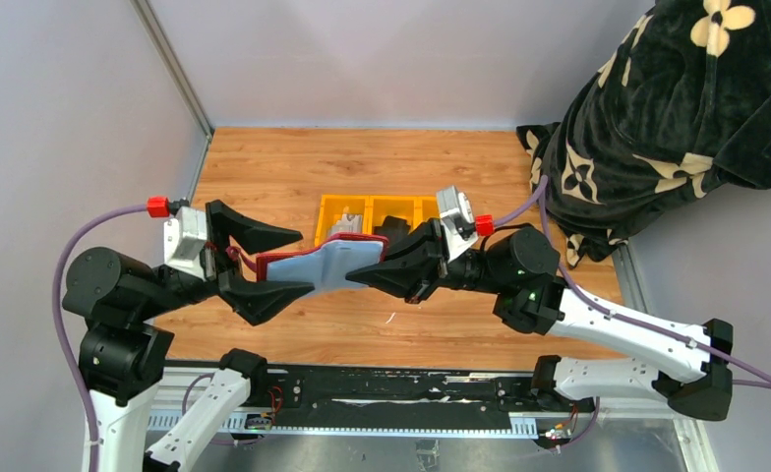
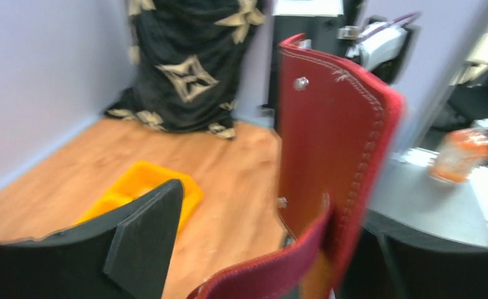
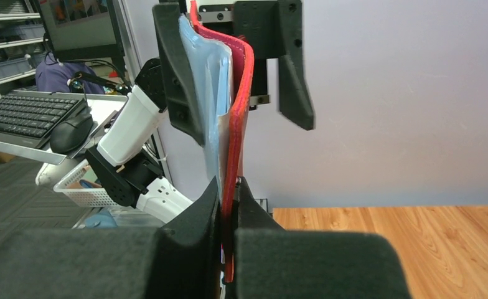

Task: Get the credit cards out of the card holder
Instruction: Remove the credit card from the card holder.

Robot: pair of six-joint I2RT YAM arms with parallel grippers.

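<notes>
The card holder [image 1: 323, 264] is a dark red wallet, held open in the air between my two arms, with its blue-grey sleeves [image 3: 211, 93] facing up. My right gripper [image 1: 367, 271] is shut on its right edge, and the pinch shows in the right wrist view [image 3: 228, 190]. My left gripper [image 1: 301, 262] is open wide around the holder's left end. In the left wrist view the red cover [image 2: 328, 137] leans against one finger, and the other finger [image 2: 142, 243] stands apart from it. I cannot make out any credit cards in the sleeves. A greyish flat thing [image 1: 345, 226] lies in the yellow tray's left compartment.
The yellow three-compartment tray [image 1: 401, 208] sits on the wooden table just behind the held holder, and it also shows in the left wrist view [image 2: 136, 184]. A black flowered blanket heap [image 1: 657, 118] fills the back right corner. Walls close the left and back sides.
</notes>
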